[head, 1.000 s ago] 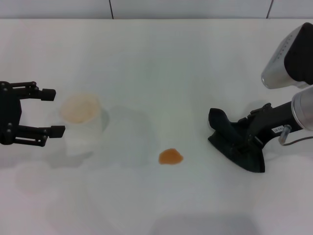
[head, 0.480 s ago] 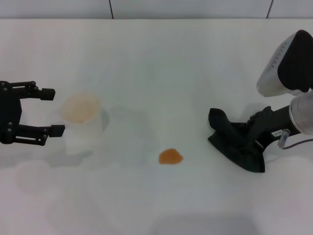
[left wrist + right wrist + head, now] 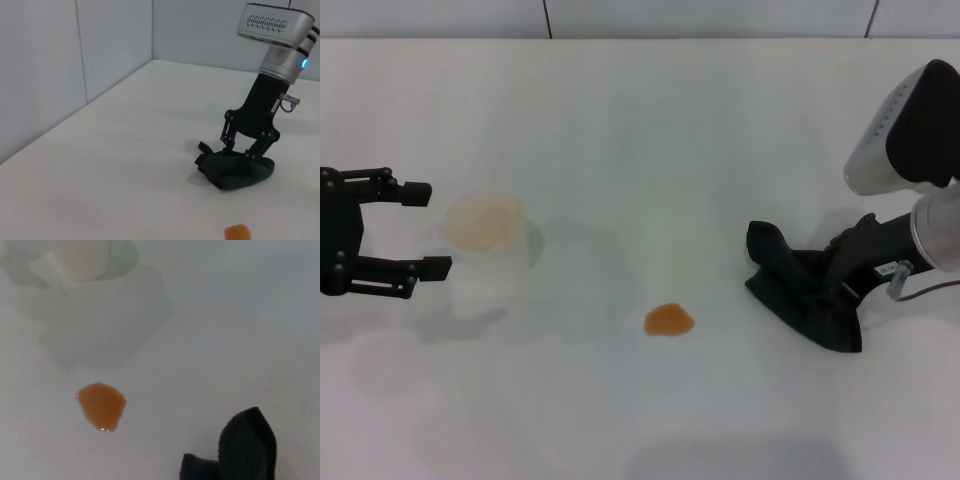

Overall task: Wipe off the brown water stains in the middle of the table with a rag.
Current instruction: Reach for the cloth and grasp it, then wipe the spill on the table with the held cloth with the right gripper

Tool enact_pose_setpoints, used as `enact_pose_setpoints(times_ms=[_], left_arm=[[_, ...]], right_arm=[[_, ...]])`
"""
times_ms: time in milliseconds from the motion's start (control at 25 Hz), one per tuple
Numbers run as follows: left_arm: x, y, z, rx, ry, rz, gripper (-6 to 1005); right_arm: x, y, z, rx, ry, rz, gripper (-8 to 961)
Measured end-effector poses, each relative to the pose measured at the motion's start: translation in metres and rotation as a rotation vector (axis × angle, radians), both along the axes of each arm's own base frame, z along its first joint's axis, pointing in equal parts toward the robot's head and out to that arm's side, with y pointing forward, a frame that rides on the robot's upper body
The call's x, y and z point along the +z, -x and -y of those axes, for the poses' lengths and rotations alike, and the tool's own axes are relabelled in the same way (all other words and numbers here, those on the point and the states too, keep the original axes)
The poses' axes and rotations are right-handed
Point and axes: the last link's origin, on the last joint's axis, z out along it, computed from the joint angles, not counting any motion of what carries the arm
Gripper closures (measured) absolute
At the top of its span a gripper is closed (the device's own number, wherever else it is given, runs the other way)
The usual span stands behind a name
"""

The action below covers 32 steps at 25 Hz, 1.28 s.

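The brown water stain (image 3: 669, 320) is a small orange blot on the white table (image 3: 650, 130), near the middle front. It also shows in the right wrist view (image 3: 101, 406) and the left wrist view (image 3: 237, 232). The dark rag (image 3: 798, 288) lies bunched to the stain's right, and shows in both wrist views (image 3: 235, 172) (image 3: 247, 447). My right gripper (image 3: 832, 290) stands on the rag; in the left wrist view its fingers (image 3: 229, 145) are spread, tips down in the cloth. My left gripper (image 3: 425, 228) is open at the far left, beside the cup.
A pale translucent cup (image 3: 485, 250) with an orange-tinted inside stands at the left, next to the left gripper's fingertips, and shows in the right wrist view (image 3: 80, 257). A wall runs along the table's far edge.
My right arm's wrist has shifted slightly left over the rag. The rag, the stain, the cup and my left gripper have not moved.
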Motion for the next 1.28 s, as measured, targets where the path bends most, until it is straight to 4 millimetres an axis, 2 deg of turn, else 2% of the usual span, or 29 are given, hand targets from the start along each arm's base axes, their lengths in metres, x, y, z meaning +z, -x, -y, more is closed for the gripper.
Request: enact_pose_setpoints(times_ms=[200, 680, 920, 1080, 1280], left_arm=[[0.000, 0.000, 0.000, 0.002, -0.001, 0.000, 118], [0.000, 0.001, 0.000, 0.006, -0.012, 0.003, 117], [0.000, 0.001, 0.000, 0.004, -0.018, 0.005, 117], [0.001, 0.001, -0.001, 0.003, -0.020, 0.004, 118], [0.000, 0.000, -0.003, -0.002, -0.025, 0.001, 118]], right_arm=[[-0.003, -0.002, 0.001, 0.006, 0.005, 0.018, 650], [-0.010, 0.012, 0.006, 0.076, 0.032, 0.035, 724], [-0.011, 0.015, 0.007, 0.083, 0.041, 0.029, 875], [-0.016, 0.019, 0.010, 0.091, 0.060, 0.015, 884], [-0.033, 0.035, 0.020, 0.140, 0.109, -0.019, 884]])
